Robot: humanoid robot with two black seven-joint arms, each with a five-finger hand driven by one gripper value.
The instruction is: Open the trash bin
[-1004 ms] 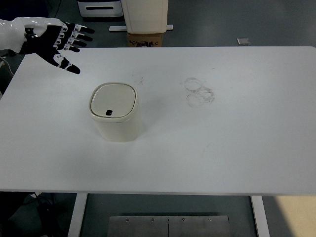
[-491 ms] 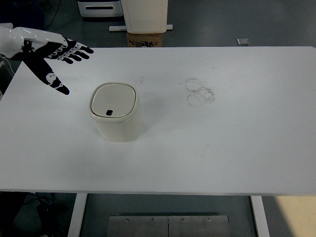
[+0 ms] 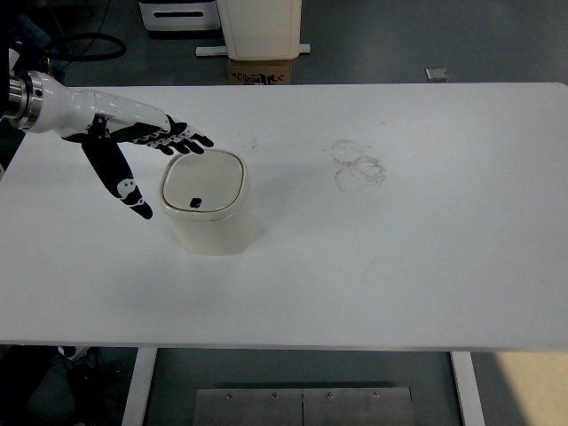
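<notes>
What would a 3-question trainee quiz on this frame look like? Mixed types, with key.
1. True or false: the trash bin lid is shut.
2. Which hand is in view?
3. The left hand is: A) gripping the bin, B) open beside the bin's left side, C) resting at the table edge.

Key: 1 true; 2 left; 3 B

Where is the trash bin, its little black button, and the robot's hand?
trash bin [image 3: 213, 229], head view, on its cream front wall.
black button [image 3: 195, 201], head view, on the lid's near edge.
left hand [image 3: 133, 142], head view, on the palm.
</notes>
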